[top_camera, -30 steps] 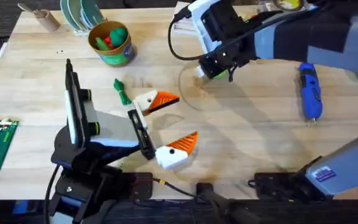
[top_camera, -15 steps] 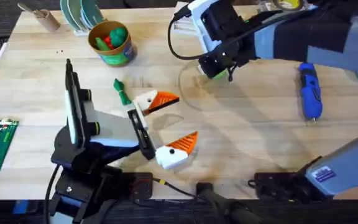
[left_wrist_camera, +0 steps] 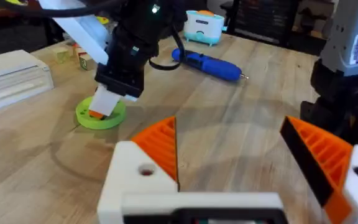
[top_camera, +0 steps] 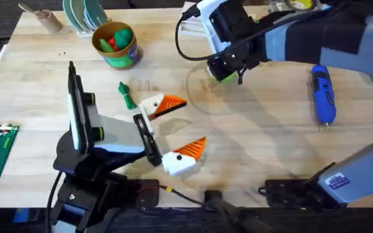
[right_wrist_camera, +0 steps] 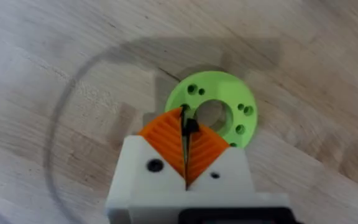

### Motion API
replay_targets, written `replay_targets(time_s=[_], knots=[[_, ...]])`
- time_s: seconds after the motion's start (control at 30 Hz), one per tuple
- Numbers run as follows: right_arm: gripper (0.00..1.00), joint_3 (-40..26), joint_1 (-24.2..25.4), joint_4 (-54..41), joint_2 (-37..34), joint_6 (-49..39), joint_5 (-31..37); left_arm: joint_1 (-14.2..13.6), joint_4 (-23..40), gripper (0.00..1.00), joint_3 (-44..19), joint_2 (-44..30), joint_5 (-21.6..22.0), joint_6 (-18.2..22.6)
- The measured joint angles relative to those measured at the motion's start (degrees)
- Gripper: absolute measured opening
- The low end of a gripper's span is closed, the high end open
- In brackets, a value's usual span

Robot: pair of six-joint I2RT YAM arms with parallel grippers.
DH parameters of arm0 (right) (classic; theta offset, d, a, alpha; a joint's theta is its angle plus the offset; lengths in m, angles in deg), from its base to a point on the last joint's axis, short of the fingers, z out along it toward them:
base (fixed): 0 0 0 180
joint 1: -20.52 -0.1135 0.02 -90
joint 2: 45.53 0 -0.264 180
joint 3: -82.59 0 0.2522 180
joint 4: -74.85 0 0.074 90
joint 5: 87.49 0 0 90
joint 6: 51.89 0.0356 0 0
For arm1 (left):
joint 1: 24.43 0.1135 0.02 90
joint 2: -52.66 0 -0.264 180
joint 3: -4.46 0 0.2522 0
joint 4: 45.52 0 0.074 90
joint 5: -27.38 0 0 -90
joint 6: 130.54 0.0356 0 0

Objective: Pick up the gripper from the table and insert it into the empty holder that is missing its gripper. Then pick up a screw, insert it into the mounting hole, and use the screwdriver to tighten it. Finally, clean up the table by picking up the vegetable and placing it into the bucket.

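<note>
The big right arm reaches to the far middle of the table, and its right gripper is pinched tight on a tiny black thing, I think a screw, right over the flat green ring. The left gripper is spread wide and holds nothing, and it lies near and to the left of the right one, so the screw must go that way to reach the hole in its white block. The blue screwdriver lies far right, pointing near, closest to the right arm, while the bucket and the vegetable sit on the left.
</note>
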Motion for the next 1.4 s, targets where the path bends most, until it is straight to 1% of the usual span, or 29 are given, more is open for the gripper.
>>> replay_targets(time_s=[0.13, 0.37, 0.73, 1.1, 1.23, 1.4], knots=[[0.016, -0.14, 0.00, -0.45, 0.00, 0.01, 0.00, 0.00, 0.00, 0.992, 0.00, 0.01, 0.00, 0.01], [0.185, -0.31, -0.11, -2.22, 0.00, -0.02, -0.20, 0.00, 0.00, 0.993, 0.00, 0.01, 0.00, -0.01], [0.272, -0.52, -0.11, -2.88, 0.00, -0.04, -0.22, 0.00, 0.00, 0.993, 0.00, 0.02, 0.00, 0.01], [0.267, -0.63, -0.11, -4.06, 0.00, -0.23, -0.20, 0.00, 0.00, 0.992, 0.00, 0.01, 0.00, 0.00], [0.147, -0.70, -0.13, -4.12, 0.13, -0.39, -0.18, 0.00, 0.00, 0.993, 0.00, 0.00, 0.00, 0.01], [0.052, -0.73, -0.11, -4.10, 0.13, -0.42, 0.05, 0.00, 0.00, 0.993, 0.00, 0.00, 0.00, 0.00]])
